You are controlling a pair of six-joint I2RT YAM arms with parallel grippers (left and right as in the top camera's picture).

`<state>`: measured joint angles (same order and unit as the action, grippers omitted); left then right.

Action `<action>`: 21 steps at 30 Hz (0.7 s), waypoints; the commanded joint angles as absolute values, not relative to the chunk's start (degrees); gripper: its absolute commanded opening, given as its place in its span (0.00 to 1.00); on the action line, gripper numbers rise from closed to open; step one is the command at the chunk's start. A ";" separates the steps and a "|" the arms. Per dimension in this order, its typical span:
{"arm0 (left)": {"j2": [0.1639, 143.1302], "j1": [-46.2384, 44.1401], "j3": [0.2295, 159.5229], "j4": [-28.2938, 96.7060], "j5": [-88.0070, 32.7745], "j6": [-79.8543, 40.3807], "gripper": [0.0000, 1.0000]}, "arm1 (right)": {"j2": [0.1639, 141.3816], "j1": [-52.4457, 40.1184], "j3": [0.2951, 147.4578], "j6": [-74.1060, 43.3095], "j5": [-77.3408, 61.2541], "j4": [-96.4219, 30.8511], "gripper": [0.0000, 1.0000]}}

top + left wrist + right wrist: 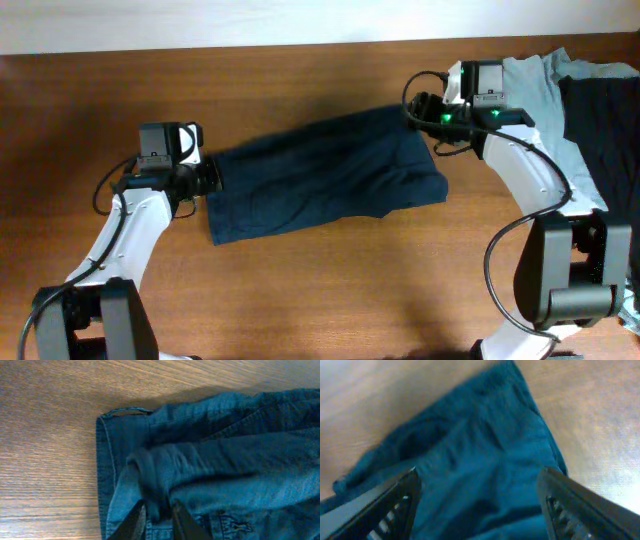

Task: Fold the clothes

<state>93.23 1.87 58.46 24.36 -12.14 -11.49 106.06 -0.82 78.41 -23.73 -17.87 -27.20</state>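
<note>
A dark navy blue garment [320, 175] lies spread across the middle of the wooden table, folded into a rough band. My left gripper [205, 178] is at its left end and is slightly open above the navy fabric [159, 505], holding nothing. My right gripper [425, 118] is at the garment's upper right corner, open, its fingers wide apart above the navy cloth [480, 485] and holding nothing. A pale grey-blue garment [545, 95] and a black garment [605, 130] lie piled at the right edge.
The wooden table [320, 290] shows bare wood along the front and far left. A white strip [200, 20] runs along the back edge. The right arm's base [565, 270] stands at the front right.
</note>
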 commanded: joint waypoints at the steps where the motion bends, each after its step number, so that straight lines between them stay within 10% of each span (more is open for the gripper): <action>1: 93.49 2.04 59.64 24.18 -11.49 -10.83 0.29 | 106.43 0.86 78.78 -21.45 -17.19 -31.00 0.75; 6: 93.47 2.33 61.23 24.10 -10.15 -10.85 0.46 | 105.71 0.73 78.83 -16.56 -19.40 -38.39 0.74; 11: 93.30 1.74 68.29 29.19 -16.82 -5.69 0.28 | 99.81 0.75 79.55 -12.53 -22.02 -41.47 0.67; 15: 94.00 -3.57 69.10 29.56 -20.88 7.88 0.11 | 96.09 -1.28 79.83 -14.70 -27.24 -41.85 0.13; 21: 102.13 -9.15 69.10 26.24 -13.63 12.91 0.07 | 101.08 -8.69 79.77 -16.34 -22.59 -45.82 0.04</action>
